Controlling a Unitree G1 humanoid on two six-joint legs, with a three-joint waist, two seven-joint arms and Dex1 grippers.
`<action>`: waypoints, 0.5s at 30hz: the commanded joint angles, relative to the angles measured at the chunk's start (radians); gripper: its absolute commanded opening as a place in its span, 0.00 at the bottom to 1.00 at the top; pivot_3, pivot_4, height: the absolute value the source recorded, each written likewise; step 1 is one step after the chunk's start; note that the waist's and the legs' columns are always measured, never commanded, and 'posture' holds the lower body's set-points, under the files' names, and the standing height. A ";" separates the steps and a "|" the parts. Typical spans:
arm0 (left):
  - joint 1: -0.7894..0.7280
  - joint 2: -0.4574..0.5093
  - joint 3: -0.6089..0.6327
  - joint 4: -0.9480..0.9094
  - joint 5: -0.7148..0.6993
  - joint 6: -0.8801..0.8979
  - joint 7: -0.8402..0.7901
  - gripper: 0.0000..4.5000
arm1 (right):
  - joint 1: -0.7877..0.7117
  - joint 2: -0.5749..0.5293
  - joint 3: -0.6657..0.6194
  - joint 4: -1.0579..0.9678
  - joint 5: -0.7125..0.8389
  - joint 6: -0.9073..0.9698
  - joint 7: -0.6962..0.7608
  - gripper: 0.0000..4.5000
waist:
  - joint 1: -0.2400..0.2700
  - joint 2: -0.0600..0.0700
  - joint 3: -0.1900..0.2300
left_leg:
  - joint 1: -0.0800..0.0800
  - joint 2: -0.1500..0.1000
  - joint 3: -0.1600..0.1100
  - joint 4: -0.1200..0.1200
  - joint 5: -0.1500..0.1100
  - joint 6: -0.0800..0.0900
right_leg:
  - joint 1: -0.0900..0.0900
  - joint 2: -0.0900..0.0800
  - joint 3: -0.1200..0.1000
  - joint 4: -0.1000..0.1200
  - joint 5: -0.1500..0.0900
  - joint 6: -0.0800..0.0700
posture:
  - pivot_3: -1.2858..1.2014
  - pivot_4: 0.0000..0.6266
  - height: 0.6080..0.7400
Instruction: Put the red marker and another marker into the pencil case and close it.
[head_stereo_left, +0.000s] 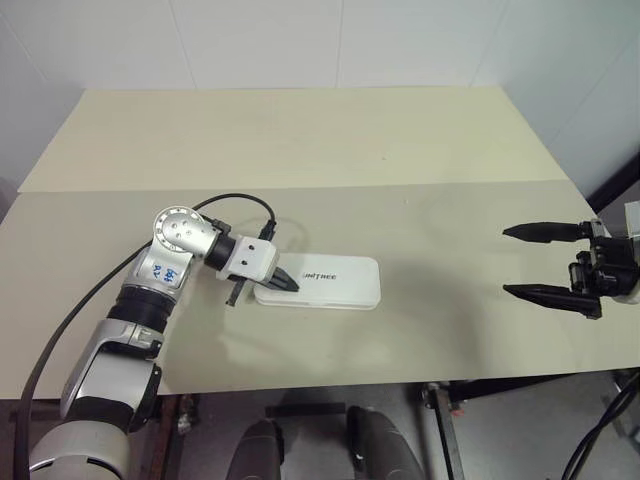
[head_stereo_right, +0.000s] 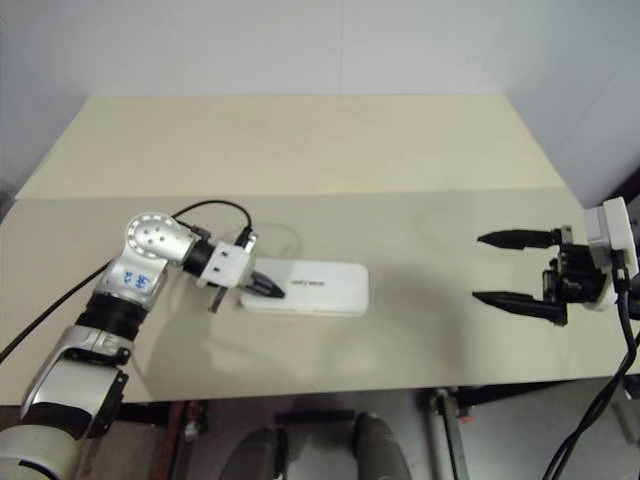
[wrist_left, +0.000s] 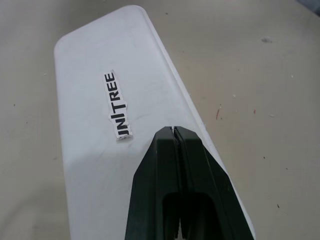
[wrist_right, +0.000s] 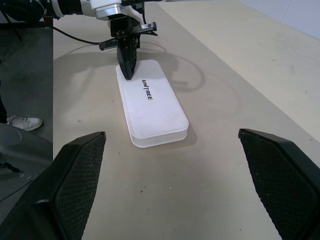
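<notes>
**One claw on the lid, one standing off**

One relation settles the coming move: the pencil case (head_stereo_left: 322, 283) lies flat on the bench (head_stereo_left: 300, 150), lid down, its long axis running across the robot from its left to its right, and the left claw (head_stereo_left: 288, 283) sits right at the case's left end. That claw's two fingers are pressed together with nothing between them, and their joined tip comes down slantwise onto the lid just short of the dark lettering; it looks to be touching or all but touching the white plastic. The right claw (head_stereo_left: 540, 262) hangs well apart from the case, off its right end, fingers spread wide and pointing back toward it, holding nothing. The left arm is therefore plainly the nearer. Judging by the lowered lid, what remains is likely a final press to seat it, and the push should fall straight down, since a slanted shove could slide the case along the bench.
</notes>
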 joint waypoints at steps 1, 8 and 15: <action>-0.005 0.023 -0.051 0.003 0.054 -0.063 -0.009 0.01 | -0.027 -0.023 0.006 -0.002 0.023 -0.018 0.084 1.00 | -0.001 0.000 0.000 | 0.000 0.000 0.000 0.000 0.000 0.000 | 0.000 0.000 0.000 0.000 0.000 0.000 | 0.52 0.24 1.00; -0.023 0.031 -0.081 0.022 0.072 -0.120 0.010 0.01 | -0.048 -0.029 0.040 0.002 0.042 -0.020 0.084 1.00 | -0.001 0.002 -0.001 | 0.003 0.000 0.001 0.000 0.000 0.001 | 0.003 0.000 0.002 0.000 0.000 0.000 | 0.52 0.24 1.00; -0.020 0.022 0.004 -0.070 -0.083 0.073 0.021 0.01 | -0.109 0.002 0.059 0.007 0.037 -0.019 0.079 1.00 | -0.002 0.002 -0.001 | 0.003 0.000 0.001 0.001 0.000 0.001 | 0.003 0.000 0.002 0.000 0.000 0.000 | 0.52 0.24 1.00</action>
